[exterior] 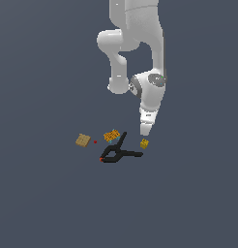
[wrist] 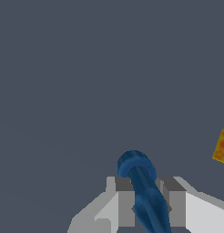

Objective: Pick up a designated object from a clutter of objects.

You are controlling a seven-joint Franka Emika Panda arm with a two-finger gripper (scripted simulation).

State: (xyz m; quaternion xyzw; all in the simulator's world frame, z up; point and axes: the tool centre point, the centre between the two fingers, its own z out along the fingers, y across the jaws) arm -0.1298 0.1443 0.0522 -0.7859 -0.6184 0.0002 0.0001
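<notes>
The white, rounded robot arm (exterior: 151, 92) reaches down from the top of the exterior view, its tapered end low over the flat dark grey counter (exterior: 53, 203). The tool (exterior: 145, 130) sits at that lower tip, just above and beside the small yellow cube (exterior: 144, 143).

In the wrist view the tool (wrist: 148, 205) has its two grey fingers (wrist: 125, 202) closed in against a glossy solid-blue piece (wrist: 143, 191) with a rounded, ring-like end and a long body running back between the fingers. Both fingers press against its sides, so the tool is gripping this blue piece. In the exterior view the piece itself cannot be made out at the tool's tip. Whether it is lifted clear of the counter cannot be told.

At the edge of the wrist view, an orange-yellow speckled corner (wrist: 222, 146) shows, well apart from the blue piece; which item it belongs to cannot be told.

The rest of the clutter lies to the exterior view's left of the tool. A black spring clamp (exterior: 117, 152) lies flat, with a red tip at its left end. Just above it is an orange-yellow lumpy piece (exterior: 111, 135). Farther left comes a tiny red dot (exterior: 95, 142), then a tan waffle-textured square (exterior: 83, 140).
</notes>
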